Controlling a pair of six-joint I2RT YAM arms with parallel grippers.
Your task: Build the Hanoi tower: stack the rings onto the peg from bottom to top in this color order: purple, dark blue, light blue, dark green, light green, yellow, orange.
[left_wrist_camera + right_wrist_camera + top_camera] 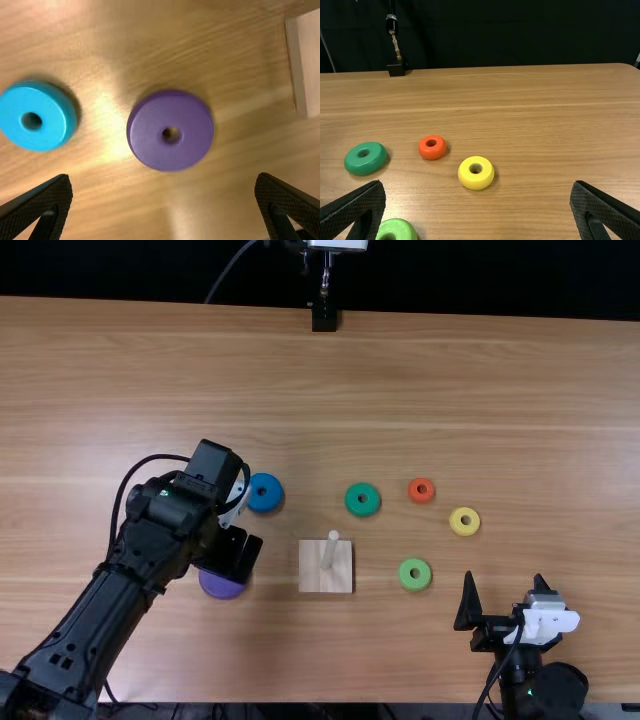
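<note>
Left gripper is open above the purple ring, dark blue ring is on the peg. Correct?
Not quite: the dark blue ring is off the peg. The top view shows it lying on the table, peg bare. Left gripper is indeed open above the purple ring.

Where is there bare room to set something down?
The table is bare beyond the orange ring and dark green ring, toward its far edge, and right of the yellow ring. It's crowded left of the peg's base, where the left gripper hovers over the purple ring.
</note>
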